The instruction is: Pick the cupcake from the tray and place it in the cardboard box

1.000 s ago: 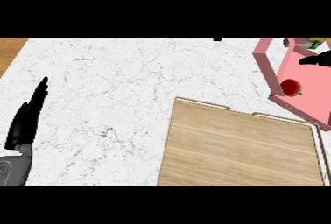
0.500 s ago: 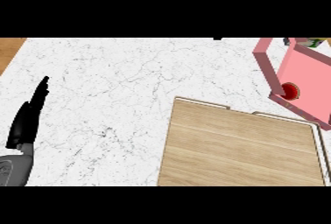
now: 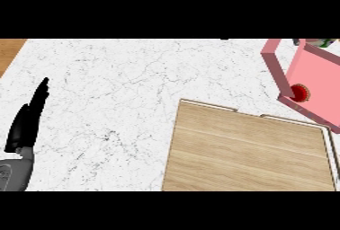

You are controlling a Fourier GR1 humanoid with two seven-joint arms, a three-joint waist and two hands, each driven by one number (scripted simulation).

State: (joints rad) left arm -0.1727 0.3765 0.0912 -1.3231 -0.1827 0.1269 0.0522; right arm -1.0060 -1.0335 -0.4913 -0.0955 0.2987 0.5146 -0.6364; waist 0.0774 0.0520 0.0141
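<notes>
The cupcake (image 3: 301, 92), red-topped with a darker rim, sits inside the pink box (image 3: 319, 76) at the frame's upper right. The wooden tray (image 3: 246, 152) fills the lower right. The left hand (image 3: 26, 121) rests at the left edge, fingers straight and together.

One hand (image 3: 26, 121) shows; off to its right lie one wooden tray (image 3: 246, 155), one pink box (image 3: 312, 81) (holding one cupcake (image 3: 302, 92)).
</notes>
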